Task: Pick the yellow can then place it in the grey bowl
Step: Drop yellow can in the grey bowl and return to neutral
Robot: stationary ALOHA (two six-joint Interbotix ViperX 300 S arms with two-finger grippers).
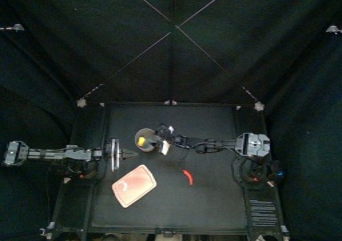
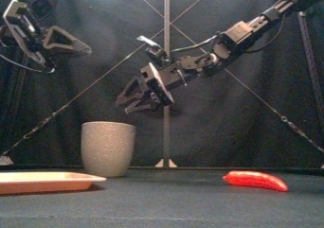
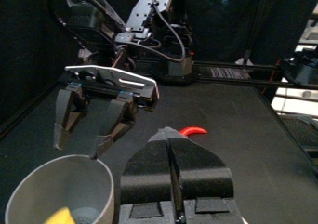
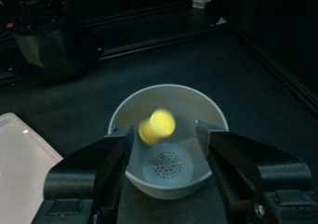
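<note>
— Looking for the yellow can [image 4: 155, 127]: where is it?
— Inside the grey cup [image 2: 108, 149], seen through the mouth in the right wrist view. It shows blurred, so I cannot tell whether it lies on the bottom or is partway down.
— And the claws?
— The right claw [image 4: 168, 142] hangs just above the cup's mouth, jaws spread wide, holding nothing. The left claw [image 3: 172, 144] waits at the left side, jaws pressed together, empty.
— How would the can handle if it had to be picked up again?
— I judge it a small toy: light, stiff, probably smooth and rounded, so apt to roll or slip from a shallow pinch. Best to take it across its sides at the middle, squarely, with gentle pressure.
— Any trouble reaching it?
— The cup is tall and may tip if a jaw catches the rim, so come straight down through the mouth.
— Anything near?
— A pink tray [image 2: 45, 182] and a red toy pepper [image 2: 257, 180] lie apart from the cup.
</note>
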